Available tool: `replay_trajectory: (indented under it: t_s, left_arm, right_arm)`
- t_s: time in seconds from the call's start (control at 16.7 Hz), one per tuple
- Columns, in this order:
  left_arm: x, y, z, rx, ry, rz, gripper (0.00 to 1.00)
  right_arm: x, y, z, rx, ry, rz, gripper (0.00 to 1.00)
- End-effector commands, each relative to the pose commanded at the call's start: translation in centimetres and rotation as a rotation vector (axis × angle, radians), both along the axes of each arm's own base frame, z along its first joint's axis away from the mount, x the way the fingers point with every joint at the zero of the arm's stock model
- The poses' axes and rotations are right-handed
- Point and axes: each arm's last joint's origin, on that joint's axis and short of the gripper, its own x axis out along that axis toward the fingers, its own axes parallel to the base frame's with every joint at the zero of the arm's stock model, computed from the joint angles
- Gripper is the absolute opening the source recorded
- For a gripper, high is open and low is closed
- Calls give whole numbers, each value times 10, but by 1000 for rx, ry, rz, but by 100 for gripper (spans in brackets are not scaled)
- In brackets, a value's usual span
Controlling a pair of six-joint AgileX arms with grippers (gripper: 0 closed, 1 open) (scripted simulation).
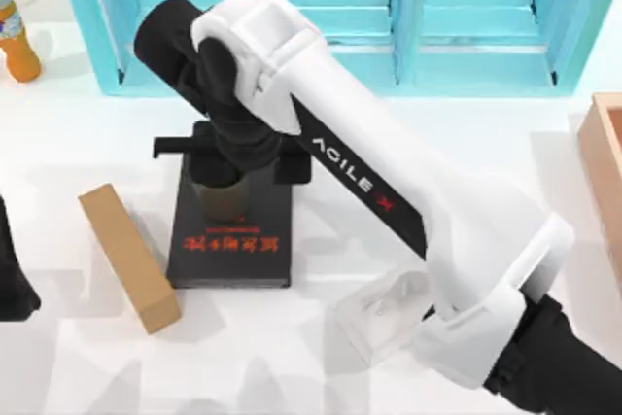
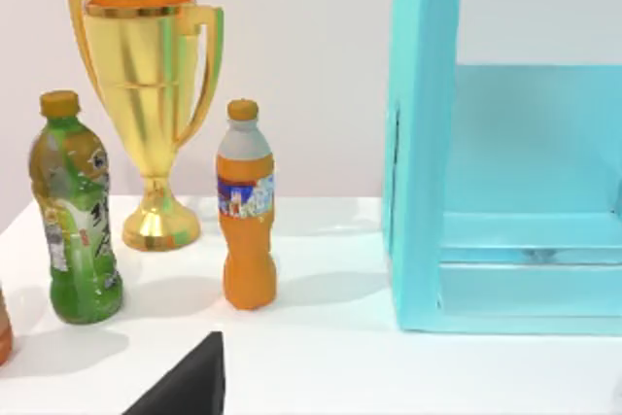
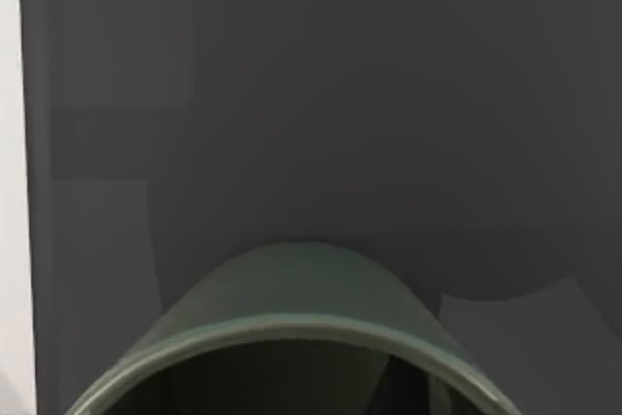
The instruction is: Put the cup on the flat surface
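The olive-green cup (image 1: 224,203) stands upright on the black book (image 1: 233,245) with red lettering, left of the table's middle. My right arm reaches across from the lower right, and its gripper (image 1: 231,157) hangs directly over the cup, hiding the cup's far side. In the right wrist view the cup's rim (image 3: 292,308) sits very close, with the book's dark cover (image 3: 311,94) behind it. The white tabletop, the flat surface (image 1: 321,366), spreads around the book. My left arm (image 1: 12,279) is parked at the left edge.
A tan box (image 1: 128,258) lies just left of the book. A clear block (image 1: 384,316) sits under the right arm. A turquoise cabinet (image 1: 340,7) lines the back. An orange bottle (image 1: 17,41), a green bottle (image 2: 76,211) and a gold trophy (image 2: 148,104) stand at the back left. A wooden box (image 1: 607,172) is at the right edge.
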Motion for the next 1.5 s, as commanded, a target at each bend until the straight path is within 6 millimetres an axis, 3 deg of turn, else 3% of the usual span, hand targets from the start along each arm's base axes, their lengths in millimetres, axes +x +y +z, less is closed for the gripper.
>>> replay_trajectory:
  t_s: [0.18, 0.24, 0.78, 1.5]
  left_arm:
    - [0, 0, 0, 0, 0, 0, 100]
    - [0, 0, 0, 0, 0, 0, 100]
    - [0, 0, 0, 0, 0, 0, 100]
    - [0, 0, 0, 0, 0, 0, 100]
  right_arm:
    - [0, 0, 0, 0, 0, 0, 2]
    - [0, 0, 0, 0, 0, 0, 0]
    - [-2, 1, 2, 3, -3, 4, 0]
    - [-3, 0, 50, 3, -2, 3, 0]
